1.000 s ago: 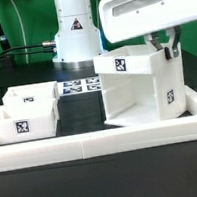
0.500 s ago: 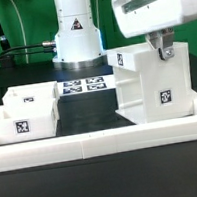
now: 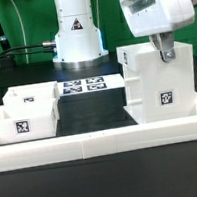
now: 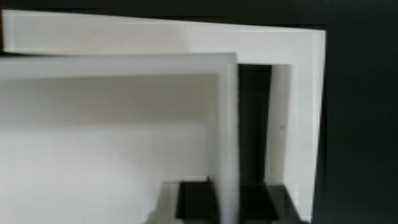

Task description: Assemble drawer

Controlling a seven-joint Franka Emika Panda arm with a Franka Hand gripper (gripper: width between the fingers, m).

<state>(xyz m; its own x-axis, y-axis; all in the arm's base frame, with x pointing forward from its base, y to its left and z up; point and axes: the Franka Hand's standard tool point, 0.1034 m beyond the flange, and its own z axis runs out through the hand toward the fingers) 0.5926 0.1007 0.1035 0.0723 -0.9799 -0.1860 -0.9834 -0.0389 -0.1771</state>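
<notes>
Drawer casing (image 3: 157,84) sits at the exterior view's right, on or just above the desk (image 3: 88,110), directly behind the long low rail (image 3: 102,141) on the near side; can't tell whether its underside touches the desk. It stands upright, a tagged face toward the camera, and its open side isn't clearly visible from here. Hand (image 3: 165,49) comes down from above and is clamped on the casing's top edge on the right. In the wrist view a thin white wall of the casing (image 4: 107,120) runs straight down between the two dark fingers (image 4: 270,205), so the grip looks firm, pinching one panel. Two knobbed trays (image 3: 19,122) lie at the exterior view's left, one behind the other, well apart from the casing, both untouched and not yet inserted. Marker board (image 3: 85,85) lies flat at the far side in front of the arm base (image 3: 75,29), between the trays and the casing. Step in hand, as I judge it: positioning and orienting the casing, an early stage since no tray is in. Next move likely calls for setting the casing down squarely against the rail, opening reachable from the trays' side, then letting go without tipping it. Risk: a one-wall pinch lets the casing swing or skew on release.
</notes>
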